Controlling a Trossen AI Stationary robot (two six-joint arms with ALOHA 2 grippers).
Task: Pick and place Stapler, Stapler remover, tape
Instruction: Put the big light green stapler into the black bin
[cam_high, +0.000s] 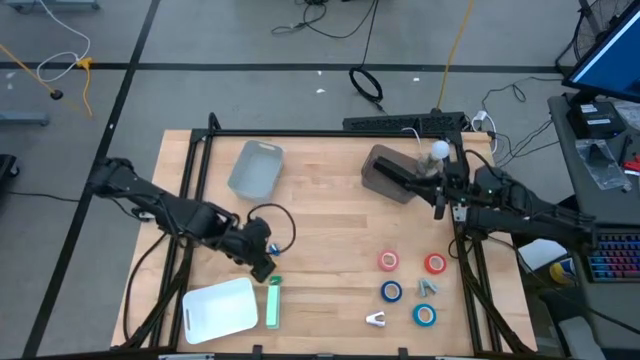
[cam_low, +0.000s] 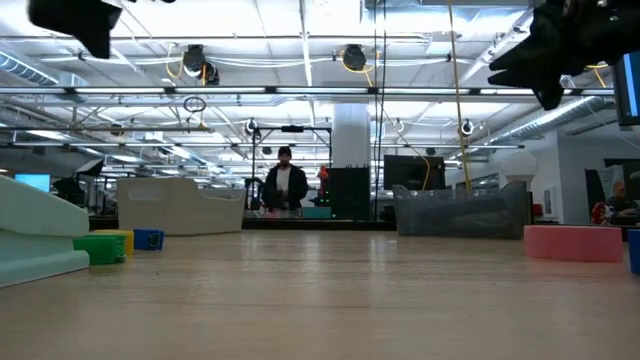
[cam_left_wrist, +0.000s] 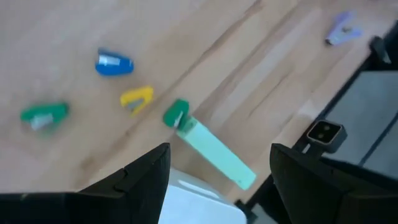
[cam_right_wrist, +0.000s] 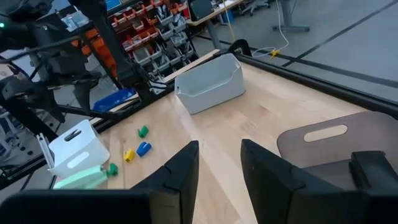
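1. Two dark arms work over the wooden table (cam_high: 330, 225): the left gripper (cam_high: 262, 262) hovers with jaws spread wide above the light green stapler (cam_high: 273, 303), which lies near the table's front edge beside the white bin (cam_high: 220, 310).
2. Near the back edge sit a grey bin (cam_high: 256, 168) and a dark brown bin (cam_high: 392, 172).
3. The right gripper (cam_high: 438, 190) hangs by the brown bin, fingers partly parted and holding nothing.
4. Four tape rolls, red (cam_high: 388, 261), red (cam_high: 434, 264), blue (cam_high: 391, 291), blue (cam_high: 424, 315), lie toward the front right corner, with a staple remover (cam_high: 375, 319) just beside them.
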